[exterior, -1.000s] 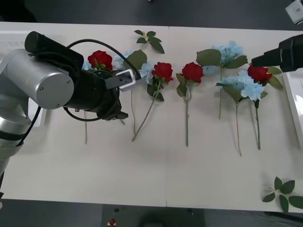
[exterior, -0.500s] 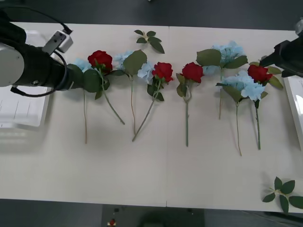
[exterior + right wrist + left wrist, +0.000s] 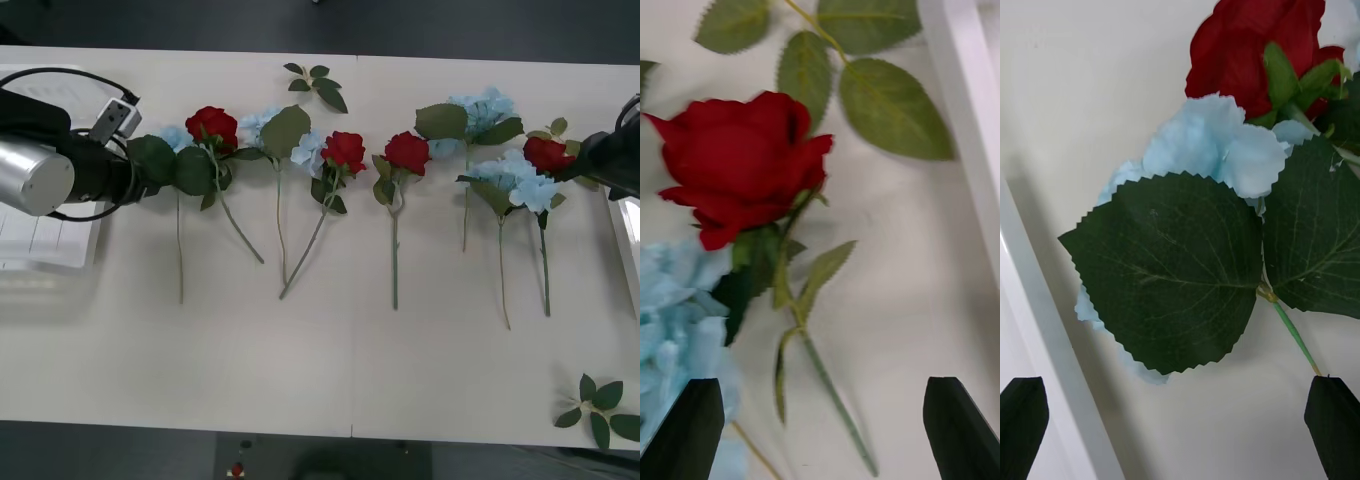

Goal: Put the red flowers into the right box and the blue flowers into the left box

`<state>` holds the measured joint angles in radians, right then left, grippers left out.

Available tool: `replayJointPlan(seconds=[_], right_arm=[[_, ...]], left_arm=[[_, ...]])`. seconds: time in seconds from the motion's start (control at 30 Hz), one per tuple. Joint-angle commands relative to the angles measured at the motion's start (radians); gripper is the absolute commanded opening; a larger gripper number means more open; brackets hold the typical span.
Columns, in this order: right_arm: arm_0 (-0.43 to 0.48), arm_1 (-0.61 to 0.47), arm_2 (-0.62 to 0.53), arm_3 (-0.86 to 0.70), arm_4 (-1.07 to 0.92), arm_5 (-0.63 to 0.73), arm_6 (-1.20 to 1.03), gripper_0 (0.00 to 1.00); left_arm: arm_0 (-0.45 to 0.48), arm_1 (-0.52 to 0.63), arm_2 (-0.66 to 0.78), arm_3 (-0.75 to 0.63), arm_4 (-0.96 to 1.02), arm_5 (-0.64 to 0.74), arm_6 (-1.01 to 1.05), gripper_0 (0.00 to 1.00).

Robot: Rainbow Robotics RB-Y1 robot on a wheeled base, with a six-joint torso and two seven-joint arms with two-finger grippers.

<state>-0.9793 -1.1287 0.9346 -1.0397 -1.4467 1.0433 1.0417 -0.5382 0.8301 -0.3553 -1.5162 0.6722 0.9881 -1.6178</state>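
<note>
A pale cream table [image 3: 330, 370] is spanning the front view, a thin seam running across it from far edge to near edge. Dark floor [image 3: 400, 25] is showing beyond its far edge and along the near edge. Soft, even light is falling on the top.

Near half of tabletop [image 3: 330, 370] open; flowers crowd the far half, stems reaching mid-tabletop (leaf sprig [image 3: 600, 405] at near right corner, another [image 3: 318, 85] at far edge).

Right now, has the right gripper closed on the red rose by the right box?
No. In the right wrist view the right gripper is open, its fingers spread wide either side of the red rose's stem, touching nothing.
</note>
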Motion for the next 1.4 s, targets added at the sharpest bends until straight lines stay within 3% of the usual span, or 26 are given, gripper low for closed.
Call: replayJointPlan(seconds=[0.03, 0.27, 0.57, 1.0, 1.4], right_arm=[[-0.025, -0.017, 0.067, 0.013, 0.02, -0.045, 0.037, 0.78], [-0.025, 0.03, 0.144, 0.018, 0.1, -0.118, 0.041, 0.78], [-0.022, 0.115, 0.144, 0.026, 0.203, -0.118, 0.07, 0.78], [0.004, 0.173, 0.144, 0.043, 0.236, -0.112, 0.112, 0.78], [0.031, 0.214, 0.145, 0.098, 0.233, -0.143, 0.129, 0.78]], left_arm=[[-0.057, 0.006, -0.03, 0.03, 0.015, -0.063, 0.059, 1.0], [-0.055, 0.006, -0.044, 0.033, 0.084, -0.146, 0.165, 1.0], [-0.045, 0.01, -0.045, 0.033, 0.135, -0.106, 0.47, 1.0], [-0.04, 0.056, -0.048, 0.034, 0.079, -0.029, 0.49, 1.0], [-0.043, 0.024, -0.162, 0.044, -0.02, -0.091, 0.662, 1.0]])
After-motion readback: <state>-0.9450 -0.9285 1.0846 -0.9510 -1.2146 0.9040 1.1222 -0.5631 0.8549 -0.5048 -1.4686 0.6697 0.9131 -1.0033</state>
